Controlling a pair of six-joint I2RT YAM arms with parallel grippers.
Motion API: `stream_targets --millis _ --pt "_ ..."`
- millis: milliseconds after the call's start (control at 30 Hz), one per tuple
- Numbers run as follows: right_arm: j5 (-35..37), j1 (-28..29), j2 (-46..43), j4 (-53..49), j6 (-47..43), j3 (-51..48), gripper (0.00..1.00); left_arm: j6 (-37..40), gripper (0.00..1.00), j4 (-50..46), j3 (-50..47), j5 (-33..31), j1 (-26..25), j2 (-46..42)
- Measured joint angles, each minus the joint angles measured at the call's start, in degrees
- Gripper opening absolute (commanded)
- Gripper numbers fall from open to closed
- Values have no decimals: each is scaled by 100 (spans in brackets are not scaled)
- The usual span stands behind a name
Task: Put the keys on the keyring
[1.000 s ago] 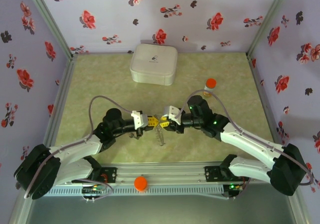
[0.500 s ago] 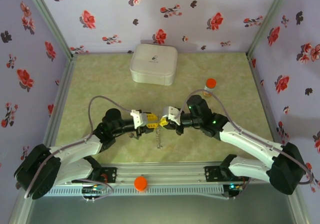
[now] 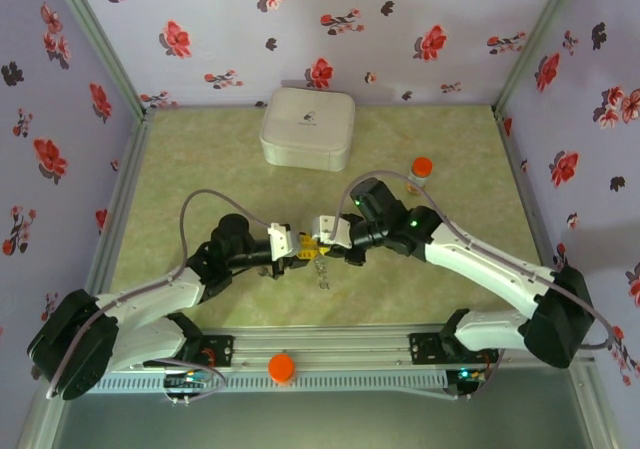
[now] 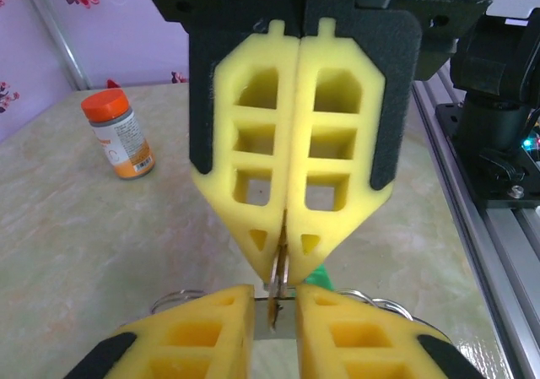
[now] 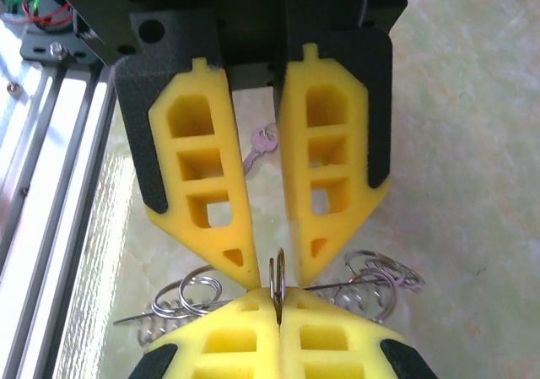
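The right gripper (image 5: 277, 301) is pinched tight on the wire keyring (image 5: 276, 278). Facing it, the left gripper (image 4: 274, 299) has its fingers apart either side of the keyring, not gripping. A green tab (image 4: 319, 276) sits just behind the keyring, and a silver key (image 5: 261, 145) lies on the table near it. Beyond the keyring stands an orange-capped bottle (image 3: 421, 172), with a white case (image 3: 307, 127) farthest back.

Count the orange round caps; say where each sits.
2. One orange cap tops the small labelled bottle on the green marbled table, beside the right arm; the other sits on the grey metal rail at the near edge. Others may be hidden.
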Motion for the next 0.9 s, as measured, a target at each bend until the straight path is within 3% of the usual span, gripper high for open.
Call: stream_targets --millis 267,500,767,900 --pt "214 129 295 -398 -348 306 0 107 18 -295 44 -4 -9 0" --pt "302 184 387 -483 -385 356 0 234 0 -426 44 -46 -9 0" --pt "203 55 -116 278 81 -291 33 404 0 -297 42 -243 -59 -39" --pt "94 -225 -592 754 505 -743 37 450 0 -52 37 -310 -63 -39"
